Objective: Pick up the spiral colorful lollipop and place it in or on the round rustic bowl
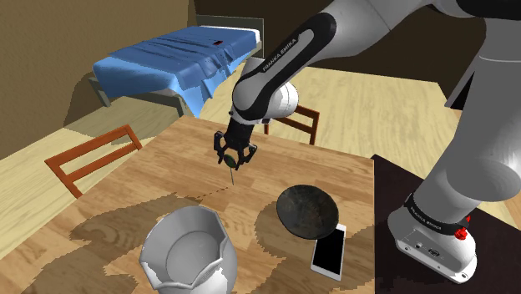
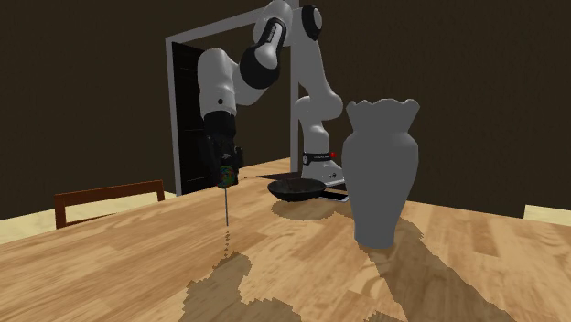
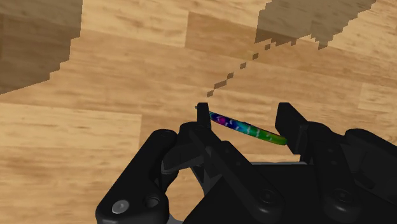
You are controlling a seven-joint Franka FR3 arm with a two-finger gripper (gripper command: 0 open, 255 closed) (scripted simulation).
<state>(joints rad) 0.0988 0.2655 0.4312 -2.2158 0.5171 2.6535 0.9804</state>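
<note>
- Black jaws are clamped on the swirled, many-coloured lollipop (image 3: 245,128), gripping its disc, which the wrist view shows edge-on between them.
- Held so, the lollipop hangs clear of the wooden surface (image 1: 175,167) with its thin stick pointing down.
- On the surface, a dark round bowl (image 1: 306,209) sits well apart from the lollipop, just beside a white-edged phone (image 1: 330,250).
- Near the bowl, a white fluted vase (image 1: 188,250) stands upright.
</note>
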